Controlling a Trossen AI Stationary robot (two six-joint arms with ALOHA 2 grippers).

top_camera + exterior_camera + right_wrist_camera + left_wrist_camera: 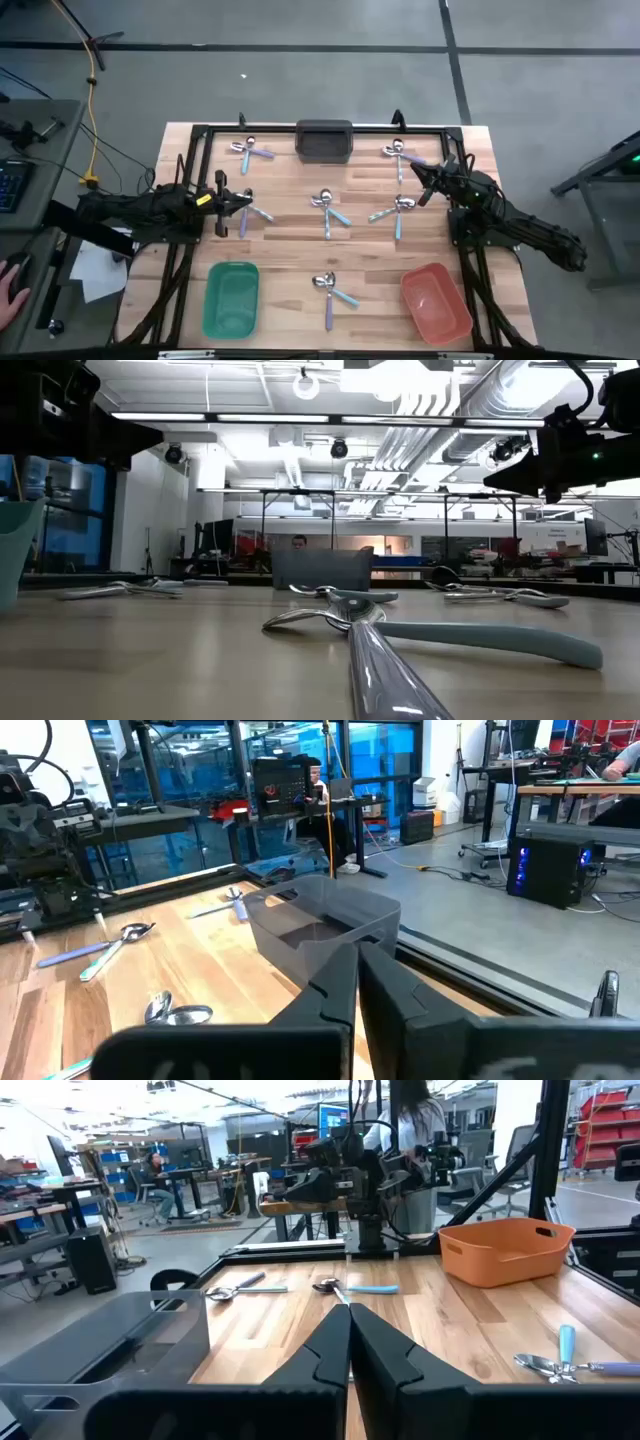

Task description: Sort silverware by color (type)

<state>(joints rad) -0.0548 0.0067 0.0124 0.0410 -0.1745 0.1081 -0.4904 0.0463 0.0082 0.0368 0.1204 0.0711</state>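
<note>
From above, you have both arms parked over the table with nothing carried: the left gripper (243, 201) sits pressed together just beside a spoon cluster (252, 210) at the left side, and the right gripper (418, 172) is likewise closed near the far right cluster (398, 152). The silverware lies in six little crossed bunches, none yet in the green bin (231, 297), red bin (436, 301) or grey bin (324, 140), so I'd judge sorting has not begun. You'll need to spread the fingers before descending, and take one handle out at its free end, since the handles overlap. At table height, the nearest spoons (400, 640) lie flat on the wood, so come down squarely. Through the left wrist camera, its closed fingers (385, 1355) face open tabletop. Through the right wrist camera, the grey bin's wall (330, 925) stands close ahead of that arm's fingers (330, 985); swing clear of it.
</note>
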